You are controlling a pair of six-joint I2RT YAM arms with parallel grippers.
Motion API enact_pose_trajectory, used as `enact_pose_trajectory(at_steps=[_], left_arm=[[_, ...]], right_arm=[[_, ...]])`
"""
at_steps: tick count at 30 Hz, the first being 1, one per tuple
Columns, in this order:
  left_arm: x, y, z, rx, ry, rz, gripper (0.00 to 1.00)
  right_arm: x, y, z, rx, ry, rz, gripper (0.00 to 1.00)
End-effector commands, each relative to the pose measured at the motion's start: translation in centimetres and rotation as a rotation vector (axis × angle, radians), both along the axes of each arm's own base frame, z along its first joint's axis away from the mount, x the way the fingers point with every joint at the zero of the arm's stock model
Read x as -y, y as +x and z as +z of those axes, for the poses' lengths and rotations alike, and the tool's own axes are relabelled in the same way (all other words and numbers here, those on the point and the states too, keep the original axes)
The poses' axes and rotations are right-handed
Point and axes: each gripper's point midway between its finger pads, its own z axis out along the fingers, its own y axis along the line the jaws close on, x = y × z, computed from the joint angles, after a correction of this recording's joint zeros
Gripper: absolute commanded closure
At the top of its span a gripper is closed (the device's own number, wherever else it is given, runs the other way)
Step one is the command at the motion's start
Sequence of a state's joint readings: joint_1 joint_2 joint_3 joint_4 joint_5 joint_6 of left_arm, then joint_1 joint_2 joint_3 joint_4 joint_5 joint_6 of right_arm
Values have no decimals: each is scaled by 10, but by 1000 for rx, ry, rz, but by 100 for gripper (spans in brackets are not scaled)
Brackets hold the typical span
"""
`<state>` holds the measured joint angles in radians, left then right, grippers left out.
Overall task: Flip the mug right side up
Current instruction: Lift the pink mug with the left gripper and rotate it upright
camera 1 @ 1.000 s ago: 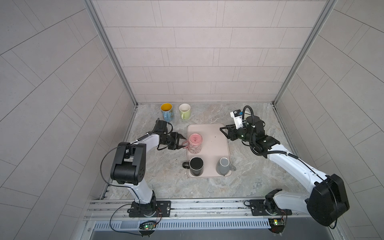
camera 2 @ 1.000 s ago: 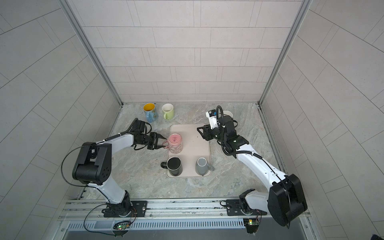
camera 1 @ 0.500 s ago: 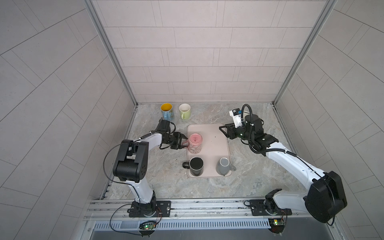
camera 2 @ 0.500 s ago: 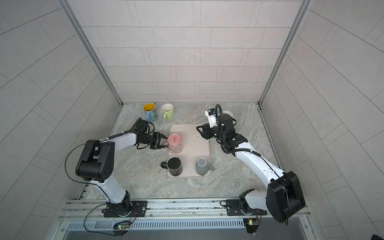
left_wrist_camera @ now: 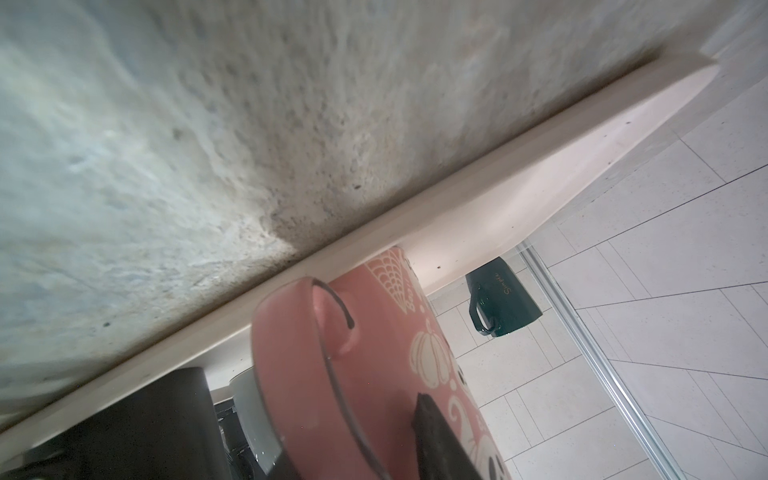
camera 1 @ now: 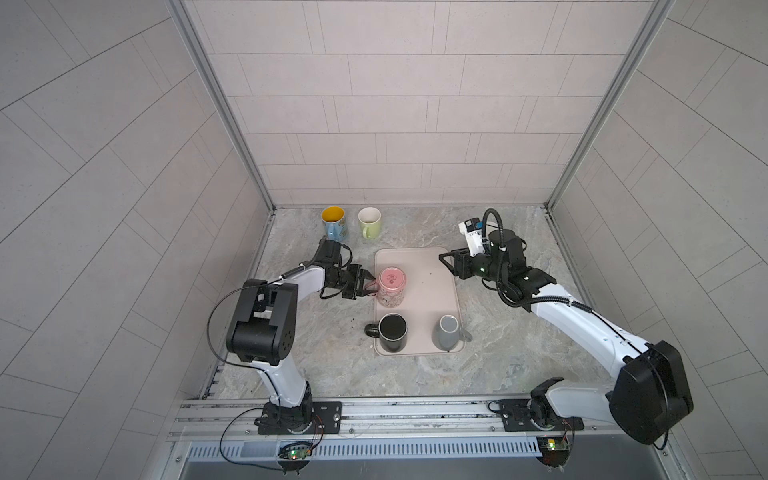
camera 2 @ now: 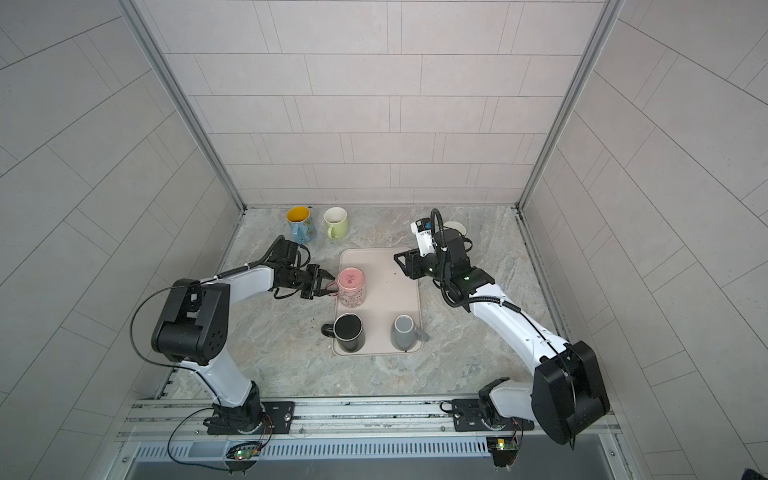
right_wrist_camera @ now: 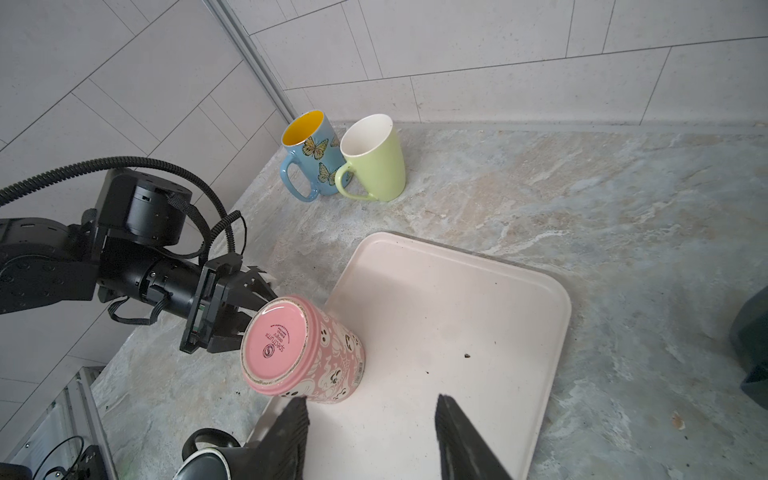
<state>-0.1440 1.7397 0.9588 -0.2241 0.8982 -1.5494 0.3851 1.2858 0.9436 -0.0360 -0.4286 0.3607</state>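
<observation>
A pink patterned mug (camera 1: 390,286) (camera 2: 351,286) stands upside down, base up, on the left side of the pale pink tray (camera 1: 432,291). Its handle (left_wrist_camera: 291,365) points left, off the tray's rim. My left gripper (camera 1: 370,286) (camera 2: 330,286) (right_wrist_camera: 257,303) reaches in low from the left. It is open around that handle, with a dark finger (left_wrist_camera: 440,440) on either side of it. My right gripper (camera 1: 446,259) (right_wrist_camera: 374,440) hovers open over the tray's far right corner, holding nothing, a hand's width from the mug (right_wrist_camera: 299,349).
A black mug (camera 1: 392,332) and a grey mug (camera 1: 446,336) stand upright at the tray's front. A blue butterfly mug (camera 1: 333,222) and a light green mug (camera 1: 370,222) stand at the back left. A dark green mug (right_wrist_camera: 752,345) sits behind my right arm.
The left gripper's jaws have stayed open and moved right, further around the pink mug's handle. The right gripper has shifted slightly toward the back. The mug has stayed in place.
</observation>
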Motion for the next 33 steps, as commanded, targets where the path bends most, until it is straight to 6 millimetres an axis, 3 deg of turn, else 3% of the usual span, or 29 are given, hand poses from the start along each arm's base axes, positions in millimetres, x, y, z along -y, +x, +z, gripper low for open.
enact_pose_trajectory(at_steps=[1, 17, 25, 33], left_arm=[[6, -8, -3, -23, -13, -15, 65], [9, -1, -4, -12, -35, 8, 99], [11, 18, 1, 39, -61, 62, 100], [13, 54, 34, 179, -79, 102, 100]], right_arm=[[4, 5, 3, -3, -3, -29, 49], [6, 8, -1, -15, -8, -46, 49], [7, 9, -4, -20, -13, -51, 50], [8, 9, -7, -28, -13, -54, 49]])
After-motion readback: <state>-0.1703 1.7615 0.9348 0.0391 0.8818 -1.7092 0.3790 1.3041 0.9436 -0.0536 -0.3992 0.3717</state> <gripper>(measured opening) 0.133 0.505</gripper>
